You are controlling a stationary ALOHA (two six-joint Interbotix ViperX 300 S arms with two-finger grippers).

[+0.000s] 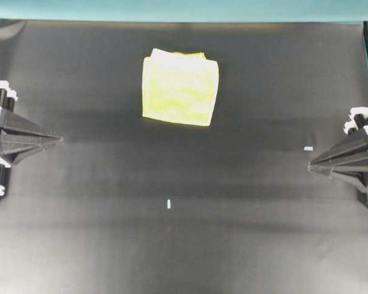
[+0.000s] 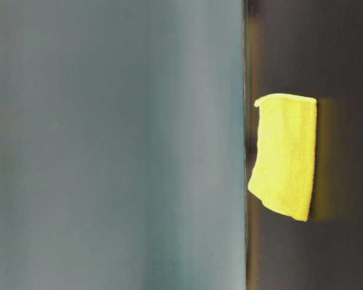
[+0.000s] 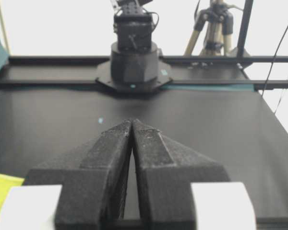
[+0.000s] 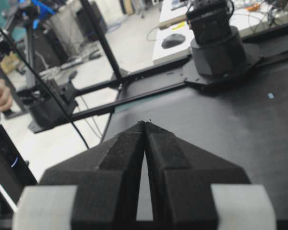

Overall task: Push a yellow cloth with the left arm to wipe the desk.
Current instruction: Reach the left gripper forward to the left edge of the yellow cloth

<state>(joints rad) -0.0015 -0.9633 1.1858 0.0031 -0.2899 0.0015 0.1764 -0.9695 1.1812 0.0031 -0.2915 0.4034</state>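
Overhead view: the desk (image 1: 245, 245) is matte black, with a teal strip (image 1: 184, 9) along its far edge. The left gripper (image 1: 60, 139) sits at the left margin, its pointed tip aimed inward across the surface. The right gripper (image 1: 310, 165) mirrors it at the right margin, tip aimed inward and slightly angled.

The yellow cloth (image 1: 180, 87) lies flat on the desk as a folded square, pale yellow with whitish mottling. It sits ahead of the left gripper's tip and off to its far side, toward the teal strip, well apart from the fingers. It is likewise well apart from the right gripper. A small pale-blue tape mark (image 1: 169, 204) lies on the near side of the desk, another (image 1: 308, 148) just beside the right gripper's tip.

Left wrist view: the left gripper (image 3: 132, 122) has its two black fingers pressed together, tips meeting, nothing between them. A corner of the cloth (image 3: 2, 191) shows at the lower left edge, beside the left finger's base. The base of the opposite arm (image 3: 133, 62) stands straight ahead across the desk.

Right wrist view: the right gripper (image 4: 145, 123) also has its fingers together at the tips, holding nothing.

Table-level view: frame appears turned on its side; the cloth (image 2: 285, 156) shows as a yellow folded slab against the dark desk (image 2: 345, 254). No gripper visible there.
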